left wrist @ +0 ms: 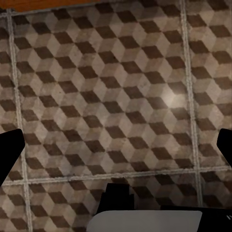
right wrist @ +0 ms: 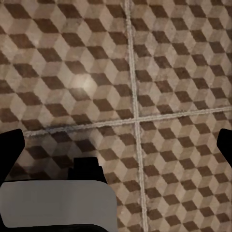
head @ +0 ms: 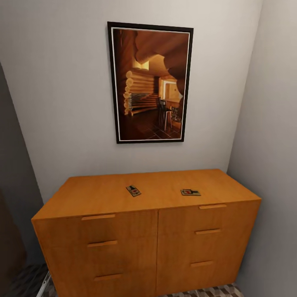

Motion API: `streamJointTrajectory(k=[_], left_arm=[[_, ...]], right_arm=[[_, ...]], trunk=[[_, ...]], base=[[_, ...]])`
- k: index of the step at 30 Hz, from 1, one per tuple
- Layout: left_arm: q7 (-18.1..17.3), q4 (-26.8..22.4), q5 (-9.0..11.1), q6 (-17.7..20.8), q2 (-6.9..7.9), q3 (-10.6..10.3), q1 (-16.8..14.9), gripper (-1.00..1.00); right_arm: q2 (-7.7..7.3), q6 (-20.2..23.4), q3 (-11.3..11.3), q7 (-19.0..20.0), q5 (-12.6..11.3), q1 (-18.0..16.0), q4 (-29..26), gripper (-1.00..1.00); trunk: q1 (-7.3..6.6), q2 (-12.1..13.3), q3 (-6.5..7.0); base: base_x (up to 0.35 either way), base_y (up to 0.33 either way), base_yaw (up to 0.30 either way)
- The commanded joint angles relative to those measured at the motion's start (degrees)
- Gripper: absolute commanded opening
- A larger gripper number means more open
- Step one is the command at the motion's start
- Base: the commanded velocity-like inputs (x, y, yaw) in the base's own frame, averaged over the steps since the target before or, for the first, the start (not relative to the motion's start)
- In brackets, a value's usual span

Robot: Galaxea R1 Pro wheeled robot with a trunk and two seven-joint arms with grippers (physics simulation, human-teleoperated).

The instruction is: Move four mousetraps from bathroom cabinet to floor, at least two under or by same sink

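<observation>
The orange-brown cabinet (head: 99,196) stands against the wall ahead, its drawers and doors closed. Two mousetraps lie on its flat top: one near the middle (head: 133,190), turned at an angle, and one further right (head: 190,192). Both are small tan boards with dark wire and a red mark. The left gripper (left wrist: 118,145) hangs open over the cube-patterned bathroom floor (left wrist: 116,87), with nothing between its dark fingers (left wrist: 10,147). The right gripper (right wrist: 118,145) is open too, above the same tiles (right wrist: 72,72). The bathroom sink is out of view.
A dark-framed picture (head: 150,82) of a log interior hangs above the cabinet. Grey walls close in on the left and right, forming a narrow alcove. A strip of the cabinet's base (left wrist: 48,4) shows in the left wrist view. Patterned floor (head: 206,292) shows below the cabinet.
</observation>
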Motion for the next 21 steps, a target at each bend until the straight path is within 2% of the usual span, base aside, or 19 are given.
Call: streamJointTrajectory(k=[1,13,21], left_arm=[[0.2,0.1,0.6,-0.2,-0.02,-0.5,0.0,1.00],[0.2,0.1,0.6,-0.2,-0.02,-0.5,0.0,1.00],[0.2,0.1,0.7,-0.2,-0.02,-0.5,0.0,1.00]], right_arm=[[0.00,-0.3,-0.5,-0.2,0.5,-0.1,0.2,1.00],[0.00,-0.3,-0.5,-0.2,0.6,-0.1,0.2,1.00],[0.00,-0.3,-0.5,-0.2,0.6,-0.1,0.2,1.00]], trunk=[[0.00,0.0,-0.06],[0.00,0.0,-0.06],[0.00,0.0,-0.06]], base=[[0.004,-0.003,0.000],[0.001,-0.013,0.000],[0.000,-0.197,0.000]])
